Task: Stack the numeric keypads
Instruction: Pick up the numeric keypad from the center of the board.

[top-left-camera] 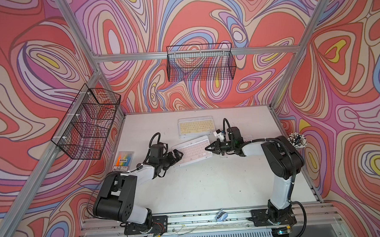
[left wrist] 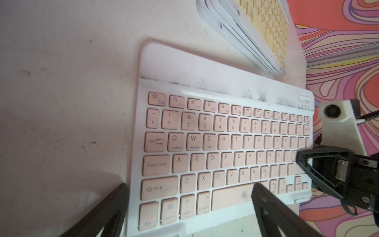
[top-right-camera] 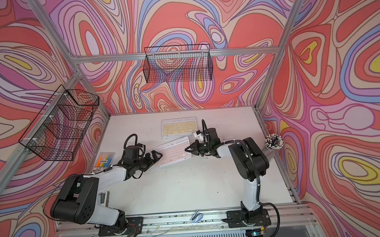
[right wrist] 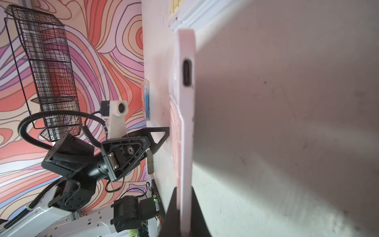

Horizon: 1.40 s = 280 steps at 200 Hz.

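Observation:
A pink keypad (top-left-camera: 192, 151) (top-right-camera: 173, 152) lies slanted at mid table. My right gripper (top-left-camera: 208, 148) (top-right-camera: 187, 149) is shut on its right short edge; in the right wrist view the black fingers (right wrist: 174, 207) pinch the thin pink keypad edge (right wrist: 186, 123), with the right gripper (right wrist: 185, 195) low in the frame. My left gripper (top-left-camera: 178, 156) (left wrist: 189, 186) stands open at the pad's left end, its fingers (left wrist: 264, 201) straddling the near corner of the pink keys (left wrist: 225, 143). Behind, a yellow keypad (top-left-camera: 195, 126) (left wrist: 266, 26) tops a stack of clear-framed keypads.
A clear packet of highlighters (top-left-camera: 124, 161) lies left of the left arm. Black wire baskets hang on the left wall (top-left-camera: 88, 122) and back wall (top-left-camera: 200, 62). A bundle of pens (top-left-camera: 297, 140) stands at the right table edge. A small blue object (top-left-camera: 221, 216) rests on the front rail.

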{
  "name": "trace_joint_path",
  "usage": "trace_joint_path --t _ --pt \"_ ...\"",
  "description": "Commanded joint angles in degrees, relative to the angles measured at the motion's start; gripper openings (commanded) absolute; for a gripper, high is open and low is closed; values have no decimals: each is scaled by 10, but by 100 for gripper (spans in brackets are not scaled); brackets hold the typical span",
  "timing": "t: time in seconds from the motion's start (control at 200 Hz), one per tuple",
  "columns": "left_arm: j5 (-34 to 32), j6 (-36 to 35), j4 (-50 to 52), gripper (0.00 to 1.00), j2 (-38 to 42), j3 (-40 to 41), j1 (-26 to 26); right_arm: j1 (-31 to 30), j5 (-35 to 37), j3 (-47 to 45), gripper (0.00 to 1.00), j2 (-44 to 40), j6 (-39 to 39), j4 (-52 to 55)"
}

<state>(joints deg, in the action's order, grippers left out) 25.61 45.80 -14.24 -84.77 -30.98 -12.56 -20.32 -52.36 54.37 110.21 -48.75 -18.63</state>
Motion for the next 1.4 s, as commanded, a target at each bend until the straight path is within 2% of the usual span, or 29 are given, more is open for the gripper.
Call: trace_joint_path --t 0.0,0.315,0.591,0.771,1.057,1.152,1.397 --pt "46 33 -14 97 13 9 13 -4 -18 15 0 -26 6 -5" --pt "33 24 23 96 42 -17 15 -4 -34 48 0 -40 -3 1" --pt "3 7 80 96 64 -55 17 -3 15 125 0 -71 76 165" --pt "19 1 101 96 28 -100 17 1 5 142 0 -80 71 163" --pt "32 18 81 96 -10 -158 17 15 -21 144 0 -66 22 96" --pt "28 18 89 96 -23 -182 17 27 -25 149 0 -59 9 80" --pt "-15 4 135 95 -44 -233 17 60 -14 202 0 -19 45 128"
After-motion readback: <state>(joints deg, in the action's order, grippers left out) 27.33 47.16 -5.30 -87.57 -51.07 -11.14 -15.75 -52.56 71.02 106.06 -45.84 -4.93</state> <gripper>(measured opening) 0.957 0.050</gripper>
